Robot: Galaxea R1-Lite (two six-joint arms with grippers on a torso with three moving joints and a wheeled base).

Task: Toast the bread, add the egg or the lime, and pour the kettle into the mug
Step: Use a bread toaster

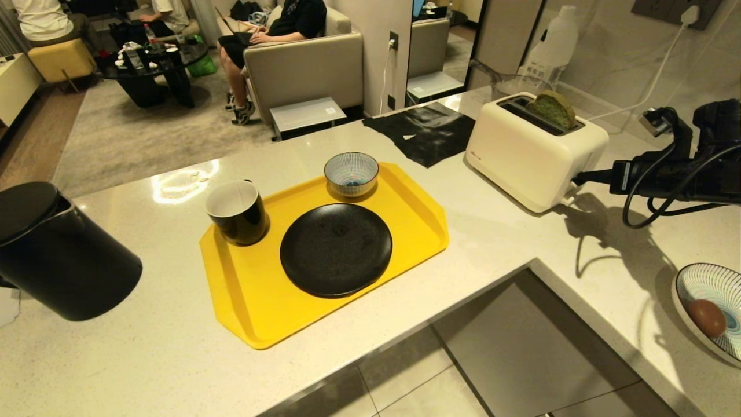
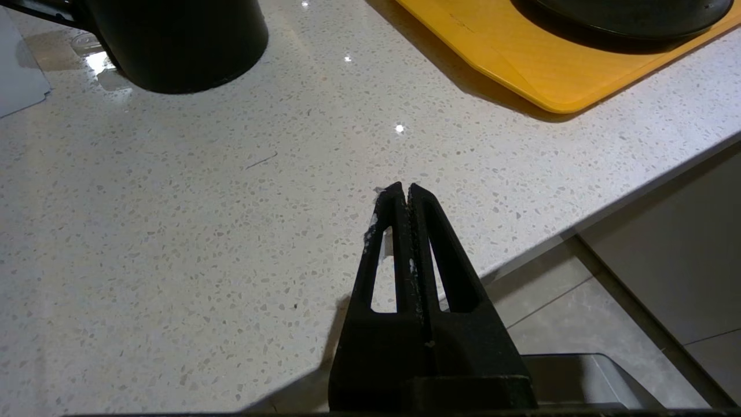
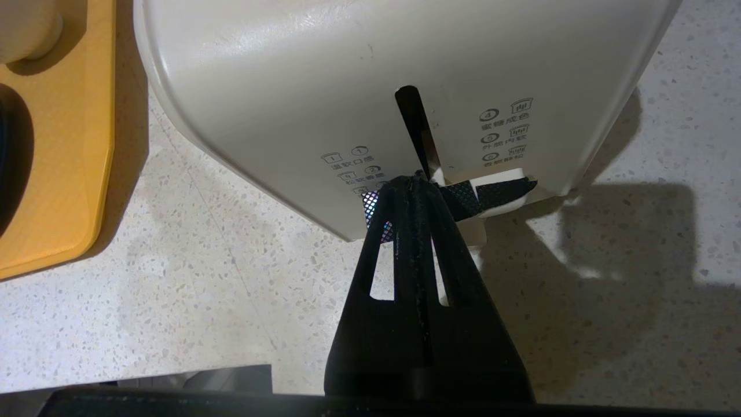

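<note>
The green bread (image 1: 553, 109) sticks up out of the cream toaster (image 1: 532, 150) at the back right of the counter. My right gripper (image 3: 412, 180) is shut and empty. Its tips sit at the toaster's white lever (image 3: 498, 194), at the low end of the slot. In the head view the right gripper (image 1: 579, 178) reaches in from the right. The black kettle (image 1: 58, 255) stands far left. On the yellow tray (image 1: 255, 301) stands the black mug (image 1: 237, 211). The egg (image 1: 706, 317) lies in a striped bowl (image 1: 694, 277) at the right edge. My left gripper (image 2: 403, 188) hangs shut over bare counter, near the kettle (image 2: 179, 40). No lime is in view.
The tray also carries a black plate (image 1: 336, 249) and a small striped bowl (image 1: 351, 172). A black cloth (image 1: 425, 130) lies behind the tray. The counter is L-shaped, with its inner corner near me. People sit on a sofa (image 1: 307, 63) beyond the counter.
</note>
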